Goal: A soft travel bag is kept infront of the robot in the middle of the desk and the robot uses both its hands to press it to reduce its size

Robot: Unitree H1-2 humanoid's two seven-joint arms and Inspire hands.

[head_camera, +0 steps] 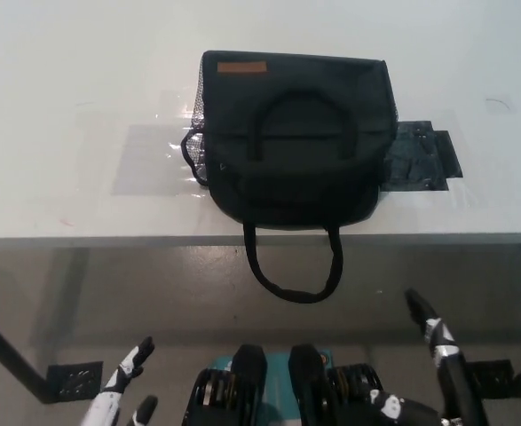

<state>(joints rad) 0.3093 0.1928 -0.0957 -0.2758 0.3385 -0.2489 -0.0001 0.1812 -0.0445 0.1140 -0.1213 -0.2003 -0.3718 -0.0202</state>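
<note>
A black soft travel bag [294, 142] lies flat in the middle of the white desk [74, 115], near its front edge. An orange label [242, 67] marks its far left corner, and one handle loop [296, 266] hangs over the desk's front edge. My white left hand [125, 383] is low at the lower left, below the desk and well short of the bag, fingers apart and empty. My black right hand [433, 333] is at the lower right, also below the desk's edge, fingers pointing up and holding nothing.
A dark flat patch [420, 158] lies on the desk against the bag's right side. A clear taped sheet [153, 160] lies at the bag's left. The desk's front edge [109, 240] runs across the picture, with grey floor and a desk leg [11, 359] below.
</note>
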